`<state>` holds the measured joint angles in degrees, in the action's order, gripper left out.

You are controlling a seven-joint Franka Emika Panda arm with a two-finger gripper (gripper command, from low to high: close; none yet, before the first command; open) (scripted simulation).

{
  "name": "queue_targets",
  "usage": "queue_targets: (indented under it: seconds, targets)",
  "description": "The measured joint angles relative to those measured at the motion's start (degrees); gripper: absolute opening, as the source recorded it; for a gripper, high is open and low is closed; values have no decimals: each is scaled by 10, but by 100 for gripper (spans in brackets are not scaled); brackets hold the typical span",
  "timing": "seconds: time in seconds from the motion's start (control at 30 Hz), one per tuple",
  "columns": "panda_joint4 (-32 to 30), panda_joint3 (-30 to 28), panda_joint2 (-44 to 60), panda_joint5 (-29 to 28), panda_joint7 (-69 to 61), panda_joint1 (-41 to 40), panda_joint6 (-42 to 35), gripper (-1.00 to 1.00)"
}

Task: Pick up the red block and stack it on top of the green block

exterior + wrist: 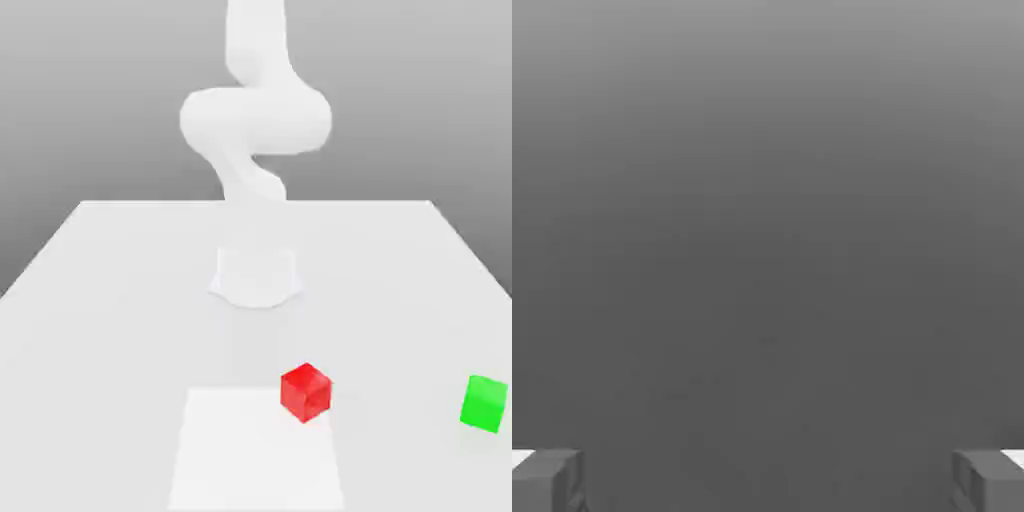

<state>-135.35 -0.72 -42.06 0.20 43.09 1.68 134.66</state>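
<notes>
Red cube-shaped block (305, 392) rests on the white worktop (120, 300), near its front edge. Green cube-shaped block (485, 403) sits well apart, toward the exterior view's right. Claw (768, 480): fingers (547, 480) spread wide, holding nothing, over plain grey background

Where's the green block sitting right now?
In the exterior view the green block rests on the white table near the view's right edge, well apart from the red block, which lies to its left.
</notes>
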Motion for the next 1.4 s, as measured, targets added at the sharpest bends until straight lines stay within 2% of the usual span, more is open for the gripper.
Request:
queue_targets:
  seconds: [0.4, 0.57, 0.8, 0.83, 1.07, 1.3, 1.4]
  targets:
    - [-200, -22, 224, 7, -158, 86, 164, 0]
    - [-290, -16, 347, -2, -224, 113, 253, 0]
    - [-289, -2, 516, 10, -249, 112, 392, 0]
    - [-287, -1, 529, 11, -250, 111, 403, -100]
    - [-288, 1, 529, 9, -248, 109, 402, -100]
    - [-306, -4, 398, -4, -239, 109, 290, -100]
    - [-270, 22, 392, -16, -227, 149, 249, -100]
